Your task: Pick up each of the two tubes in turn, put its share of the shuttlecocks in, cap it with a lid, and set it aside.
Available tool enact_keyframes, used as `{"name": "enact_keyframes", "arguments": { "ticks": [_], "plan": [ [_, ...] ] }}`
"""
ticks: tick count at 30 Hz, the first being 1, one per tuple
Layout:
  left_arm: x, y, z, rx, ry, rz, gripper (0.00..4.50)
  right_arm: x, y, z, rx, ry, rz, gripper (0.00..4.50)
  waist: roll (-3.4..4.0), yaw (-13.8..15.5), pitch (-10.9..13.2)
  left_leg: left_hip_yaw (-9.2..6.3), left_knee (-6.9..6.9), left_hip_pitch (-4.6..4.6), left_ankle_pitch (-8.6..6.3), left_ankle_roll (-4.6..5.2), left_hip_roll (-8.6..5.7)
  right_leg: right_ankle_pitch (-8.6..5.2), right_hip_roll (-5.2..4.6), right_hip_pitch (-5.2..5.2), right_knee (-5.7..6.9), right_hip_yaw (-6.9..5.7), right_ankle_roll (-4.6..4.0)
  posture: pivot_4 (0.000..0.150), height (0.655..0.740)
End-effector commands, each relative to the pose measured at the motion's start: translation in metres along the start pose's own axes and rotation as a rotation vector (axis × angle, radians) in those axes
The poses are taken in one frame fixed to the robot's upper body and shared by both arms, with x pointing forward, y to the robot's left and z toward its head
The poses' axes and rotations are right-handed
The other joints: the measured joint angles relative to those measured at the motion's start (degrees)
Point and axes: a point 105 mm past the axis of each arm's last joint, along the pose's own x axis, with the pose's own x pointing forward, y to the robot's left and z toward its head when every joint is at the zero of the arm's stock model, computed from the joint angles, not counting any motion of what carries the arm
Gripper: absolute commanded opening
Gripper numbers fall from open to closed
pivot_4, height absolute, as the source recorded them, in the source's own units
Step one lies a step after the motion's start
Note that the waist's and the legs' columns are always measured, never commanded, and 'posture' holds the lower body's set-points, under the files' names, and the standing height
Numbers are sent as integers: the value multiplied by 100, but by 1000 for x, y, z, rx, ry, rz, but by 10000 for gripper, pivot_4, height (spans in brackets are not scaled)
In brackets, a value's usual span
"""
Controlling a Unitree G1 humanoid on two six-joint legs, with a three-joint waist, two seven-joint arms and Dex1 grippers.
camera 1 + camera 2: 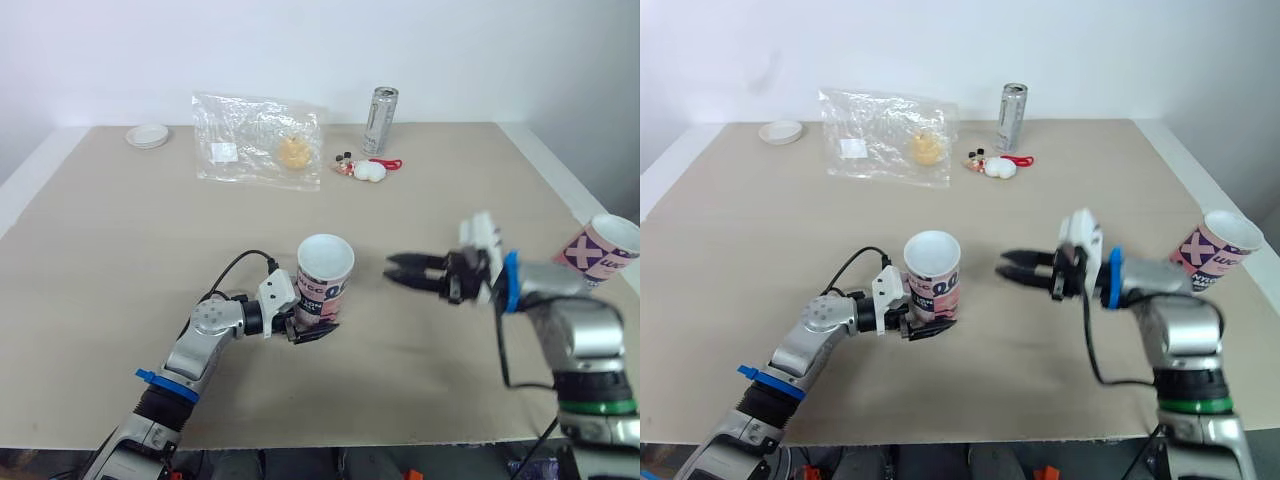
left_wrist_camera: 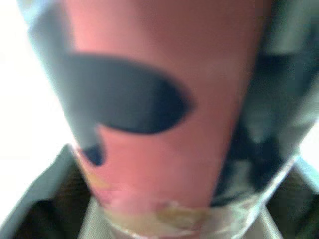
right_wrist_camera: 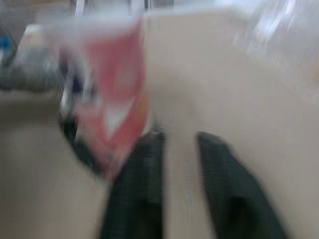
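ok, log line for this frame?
left gripper: open around tube, upright, uncapped | right gripper: open, empty, apart from tube | second tube: far right, untouched

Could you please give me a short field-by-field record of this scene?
left gripper: open around the upright tube, near the middle of the table
right gripper: open, empty, pointing at that tube
that tube's top: open, no lid
second tube: upright, by the table's right edge
far side: plastic bag, metal can, white lid

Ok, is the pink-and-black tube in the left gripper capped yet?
Not capped: the pink-and-black cardboard tube stands upright in the left gripper, its round white mouth open, no lid on it.
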Motion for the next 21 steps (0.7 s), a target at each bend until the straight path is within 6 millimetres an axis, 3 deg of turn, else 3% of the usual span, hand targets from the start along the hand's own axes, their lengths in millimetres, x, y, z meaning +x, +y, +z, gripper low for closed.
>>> {"name": "enact_keyframes", "arguments": {
  "ticks": [1,3,4,14,21],
  "plan": [
    [-6,-2,-3,-2,16,-27,45000,8,8,6,-76,-23,23,35081,0,-4,4,-1,0,1,0,0,1,3,2,0,0,-1,-2,1500,7400],
    [-8,-3,-2,7,15,-37,45000,11,10,-3,-57,-12,37,42585,-5,-4,7,-3,1,4,1,0,2,5,3,1,0,-2,-5,1500,7400],
    [-10,-3,0,16,14,-46,45000,14,11,-7,-59,-2,50,43884,-7,-3,8,-3,1,4,1,0,1,4,3,1,0,-2,-7,1500,7400],
    [-36,2,1,71,36,-53,45000,38,14,-27,-89,6,169,43884,-30,11,26,-6,-3,-4,-3,-6,2,-7,2,1,-5,-5,-4,1500,7400],
    [-56,5,21,90,-34,-17,45000,48,16,-32,-118,1,248,43884,-41,8,44,-8,-5,-5,-4,-7,5,-7,3,-1,-5,-8,-6,1500,7400]
  ]
}}
